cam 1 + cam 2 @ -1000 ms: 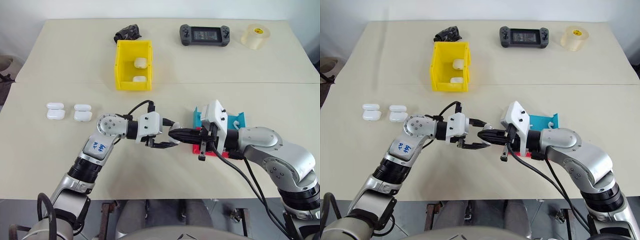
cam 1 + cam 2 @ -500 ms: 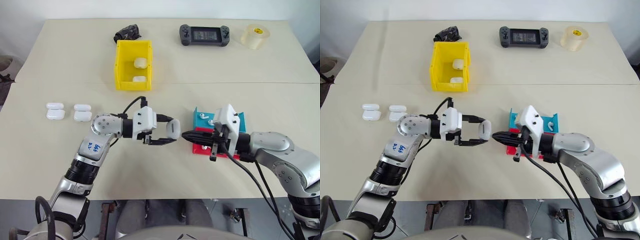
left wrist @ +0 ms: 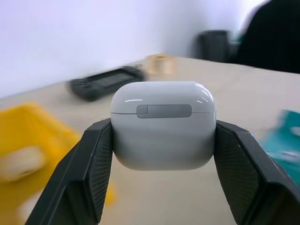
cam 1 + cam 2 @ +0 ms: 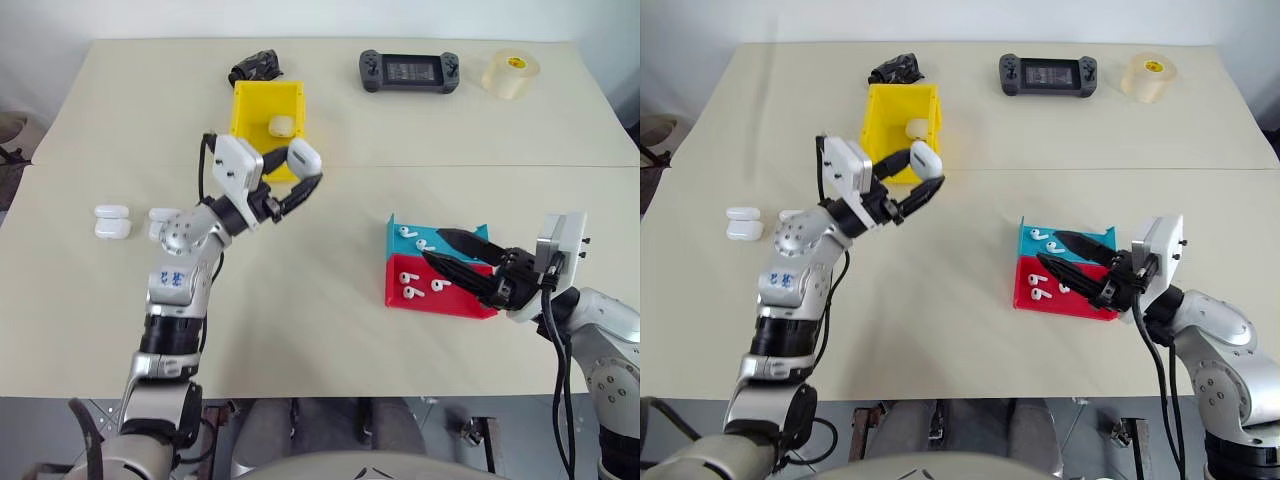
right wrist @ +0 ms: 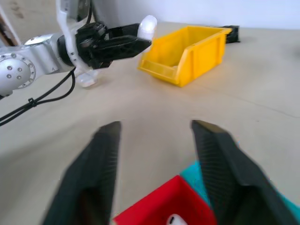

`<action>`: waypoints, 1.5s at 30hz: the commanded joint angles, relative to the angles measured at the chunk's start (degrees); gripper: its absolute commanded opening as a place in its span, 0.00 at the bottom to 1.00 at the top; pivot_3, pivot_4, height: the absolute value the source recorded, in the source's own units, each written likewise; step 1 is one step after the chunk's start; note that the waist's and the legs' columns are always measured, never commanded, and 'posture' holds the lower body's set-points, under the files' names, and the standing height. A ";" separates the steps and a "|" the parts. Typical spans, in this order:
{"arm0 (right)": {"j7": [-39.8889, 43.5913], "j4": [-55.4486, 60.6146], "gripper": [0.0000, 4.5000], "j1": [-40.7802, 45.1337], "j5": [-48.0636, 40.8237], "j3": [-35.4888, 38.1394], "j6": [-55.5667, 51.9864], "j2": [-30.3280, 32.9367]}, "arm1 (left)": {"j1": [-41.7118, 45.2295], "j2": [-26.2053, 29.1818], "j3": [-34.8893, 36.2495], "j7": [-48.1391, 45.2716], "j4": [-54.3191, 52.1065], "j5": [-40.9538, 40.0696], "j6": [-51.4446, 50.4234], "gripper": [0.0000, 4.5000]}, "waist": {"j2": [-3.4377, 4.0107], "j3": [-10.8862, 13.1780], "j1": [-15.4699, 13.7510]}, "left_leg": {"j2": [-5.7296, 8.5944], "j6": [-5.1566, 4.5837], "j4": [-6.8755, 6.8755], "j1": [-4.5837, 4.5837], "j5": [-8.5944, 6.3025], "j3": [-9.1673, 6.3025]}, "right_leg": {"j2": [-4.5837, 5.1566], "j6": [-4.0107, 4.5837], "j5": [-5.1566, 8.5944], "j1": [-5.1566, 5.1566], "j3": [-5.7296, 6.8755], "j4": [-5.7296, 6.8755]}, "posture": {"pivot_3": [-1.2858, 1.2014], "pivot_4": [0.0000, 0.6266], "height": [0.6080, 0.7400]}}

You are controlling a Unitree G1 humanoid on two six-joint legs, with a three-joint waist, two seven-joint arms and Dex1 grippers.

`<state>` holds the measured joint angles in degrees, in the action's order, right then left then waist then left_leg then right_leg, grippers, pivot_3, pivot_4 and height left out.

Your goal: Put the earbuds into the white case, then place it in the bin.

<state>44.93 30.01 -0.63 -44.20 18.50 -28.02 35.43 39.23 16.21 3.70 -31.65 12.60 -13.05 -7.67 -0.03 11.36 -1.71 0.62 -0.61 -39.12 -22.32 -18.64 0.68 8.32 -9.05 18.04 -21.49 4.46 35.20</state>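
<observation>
My left pincer (image 4: pixel 307 178) pinches the white case (image 4: pixel 305 157), lid shut, just beside the bin's (image 4: pixel 252 104) near wall. My right pincer (image 4: pixel 441 250) hangs spread over the earbuds (image 4: pixel 413 291). Blue scrawl on my left forearm is unreadable; the case is unmarked.

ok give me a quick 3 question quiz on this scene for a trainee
1. True or false: the left gripper is shut on a white case.
2. Which tray lies nearer the robot: A) red tray B) blue tray?
3. How many cases lie on the table to the robot's left of the left arm?

Key:
1. True; the fingers clamp its sides, close to the yellow bin.
2. A.
3. One pale case is clear; a second is partly hidden behind the arm. The right gripper is open above the trays.
</observation>
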 commanded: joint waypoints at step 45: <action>12.68 -7.92 1.00 4.69 7.16 -3.70 11.58 4.34 | -39.67 22.22 15.73 -28.96 -26.85 -19.53 3.11 0.99 | -0.14 0.08 0.38 | -0.31 -0.05 0.06 0.11 -0.04 -0.06 | 0.13 0.02 0.01 -0.01 -0.07 0.10 | 0.52 0.24 1.00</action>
<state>55.95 21.87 3.62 -37.43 14.53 -18.41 38.55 0.28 37.92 17.53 -61.89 -11.00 -31.31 -4.34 -0.17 11.44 -1.33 0.31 -0.66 -39.05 -22.21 -18.69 0.63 8.45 -9.03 18.05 -21.50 4.39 35.29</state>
